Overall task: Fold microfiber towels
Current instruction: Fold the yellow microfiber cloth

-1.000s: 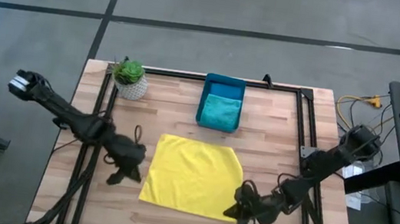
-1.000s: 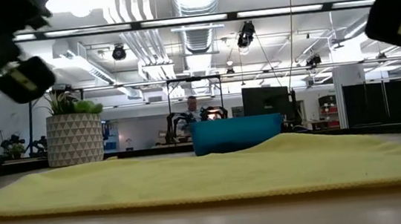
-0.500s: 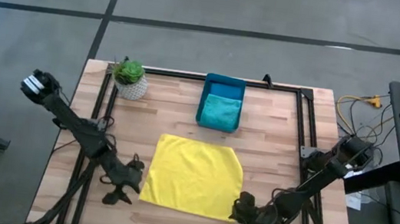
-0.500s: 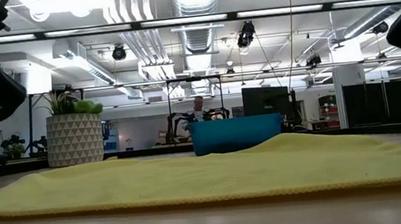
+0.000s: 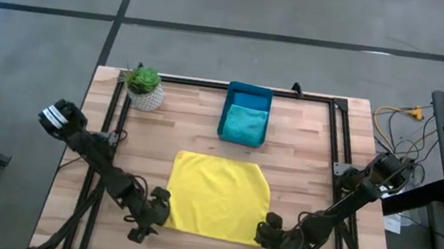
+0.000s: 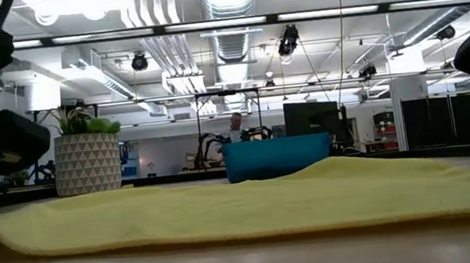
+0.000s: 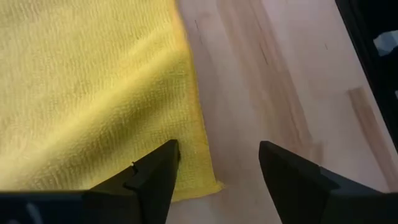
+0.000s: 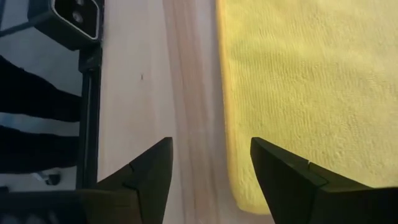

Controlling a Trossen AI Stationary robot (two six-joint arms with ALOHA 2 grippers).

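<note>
Wooden slats formed the table (image 5: 302,165), which carried a black frame along its edges. At the centre lay the yellow towel (image 5: 217,197), spread flat in a single layer; this towel serves as the landmark for all positions below. Beyond the towel's far edge stood a teal-blue plastic bin (image 5: 246,113), well apart from it, and a teal towel (image 5: 244,125) rested inside that bin. Off the towel's far-left corner sat a small potted plant (image 5: 144,86) in a white patterned pot. The left gripper (image 5: 152,215) was positioned at the towel's near-left corner with its jaws apart; the left wrist view showed one finger (image 7: 152,177) over the cloth's edge and the other over bare wood, the corner (image 7: 211,185) lying between them. The right gripper (image 5: 267,242) was positioned at the towel's near-right corner, jaws likewise apart, straddling the cloth's edge (image 8: 225,118). Neither gripper held the cloth.
</note>
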